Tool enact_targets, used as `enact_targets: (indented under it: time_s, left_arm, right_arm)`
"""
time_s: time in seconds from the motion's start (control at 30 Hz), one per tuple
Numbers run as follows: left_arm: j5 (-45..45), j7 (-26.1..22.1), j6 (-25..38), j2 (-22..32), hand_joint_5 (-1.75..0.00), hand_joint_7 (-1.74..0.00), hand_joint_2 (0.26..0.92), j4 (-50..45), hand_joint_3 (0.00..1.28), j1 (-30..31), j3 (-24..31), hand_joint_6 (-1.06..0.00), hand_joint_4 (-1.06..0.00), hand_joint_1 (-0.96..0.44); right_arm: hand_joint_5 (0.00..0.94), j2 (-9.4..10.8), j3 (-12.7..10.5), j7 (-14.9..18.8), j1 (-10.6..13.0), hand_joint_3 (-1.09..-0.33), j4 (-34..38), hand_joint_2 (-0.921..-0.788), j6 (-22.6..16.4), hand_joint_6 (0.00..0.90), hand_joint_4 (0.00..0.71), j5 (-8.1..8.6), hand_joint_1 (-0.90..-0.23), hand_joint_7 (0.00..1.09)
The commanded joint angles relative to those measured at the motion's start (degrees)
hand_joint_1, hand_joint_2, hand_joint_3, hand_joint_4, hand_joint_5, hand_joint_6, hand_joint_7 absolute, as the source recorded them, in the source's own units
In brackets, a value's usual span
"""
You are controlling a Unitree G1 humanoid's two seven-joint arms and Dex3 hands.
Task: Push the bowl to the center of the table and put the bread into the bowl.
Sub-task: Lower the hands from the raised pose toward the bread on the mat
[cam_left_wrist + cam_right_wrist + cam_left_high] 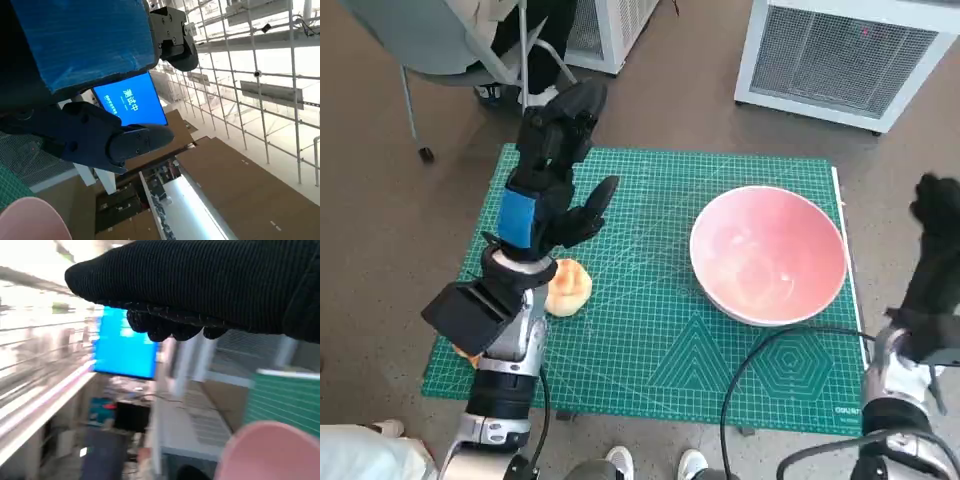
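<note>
I see the wide pink ceramic bowl (768, 255) sitting toward three o'clock on the green gridded cutting mat (650, 340), close to the mat's right edge and not yet at the middle. My right hand in the black knitted glove (938, 215) hovers just outside that edge, at the bowl's three o'clock, raised off the surface; I cannot tell whether its fingers are curled or spread. That is the nearer hand, and I judge a push toward nine o'clock would carry the bowl to the centre. The small pale golden bread roll (567, 287) lies at nine o'clock on the mat, partly under my left forearm. My black left hand with blue tape (556, 175) is lifted above it, fingers apart and holding nothing. Brown floor surrounds the table; white slatted cabinets (845, 55) stand at twelve to one o'clock, a grey chair (440, 50) at eleven.
</note>
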Motion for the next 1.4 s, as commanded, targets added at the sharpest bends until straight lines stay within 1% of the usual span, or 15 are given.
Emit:
enact_targets:
  time_s: [0.03, 0.1, 0.27, 0.5, 0.7, 0.97, 1.27, 1.4]
  left_arm:
    - [-0.29, 0.03, 0.5, -0.05, -0.06, -0.78, 0.921, -1.19, 0.5, 0.68, 0.25, 0.0, -0.21, -0.28]
    - [-0.42, -0.03, 0.65, -0.01, -0.06, -0.78, 0.921, -1.42, 0.5, 0.72, 0.28, 0.0, -0.21, -0.28]
    - [-0.53, -0.27, 0.69, 0.37, -0.06, -0.78, 0.921, -1.67, 0.5, 0.93, 0.47, 0.0, -0.21, -0.27]
    - [-0.88, -0.72, 0.4, 0.93, -0.06, -0.79, 0.921, -1.69, 0.49, 1.49, 0.96, 0.0, -0.21, -0.28]
    - [-0.18, -0.5, -0.43, 1.47, -0.06, -0.8, 0.921, -1.54, 0.49, 2.04, 1.75, 0.0, -0.21, -0.28]
    - [1.16, 0.42, -1.71, 2.03, -0.06, -0.81, 0.921, -1.04, 0.48, 2.8, 2.63, 0.0, -0.22, -0.3]
    - [2.1, 1.67, -2.08, 2.52, -0.05, -0.77, 0.921, -1.58, 0.47, 3.79, 2.85, -0.02, -0.23, -0.3]
    - [2.14, 2.07, -2.13, 2.82, -0.05, -0.75, 0.921, -1.71, 0.46, 4.13, 2.95, -0.03, -0.24, -0.31]
  right_arm:
    - [0.001, 2.19, -0.65, 0.92, -0.33, -0.832, 2.96, -0.921, 4.67, 0.311, 0.298, 1.68, -0.528, 0.09]
    - [0.001, 2.87, -0.59, 0.72, -0.67, -0.829, 3.55, -0.921, 5.94, 0.314, 0.298, 1.73, -0.533, 0.09]
    - [0.002, 4.8, 0.63, -1.09, -1.6, -0.819, 4.72, -0.921, 8.97, 0.316, 0.297, 0.47, -0.535, 0.09]
    - [0.003, 6.37, 1.8, -2.47, -2.87, -0.831, 5.67, -0.921, 12.97, 0.32, 0.3, -0.86, -0.526, 0.09]
    - [0.002, 7.95, 1.11, -0.32, -4.73, -0.838, 6.19, -0.921, 16.21, 0.331, 0.301, 0.21, -0.53, 0.1]
    - [0.002, 9.86, 0.32, 0.56, -7.08, -0.829, 6.48, -0.921, 19.46, 0.333, 0.302, 0.74, -0.528, 0.1]
    - [0.004, 12.0, -0.19, 0.35, -9.55, -0.833, 6.75, -0.921, 22.71, 0.345, 0.309, 0.63, -0.513, 0.1]
    - [0.004, 13.1, 0.07, -0.02, -10.44, -0.828, 6.73, -0.921, 23.3, 0.352, 0.31, 0.15, -0.519, 0.11]
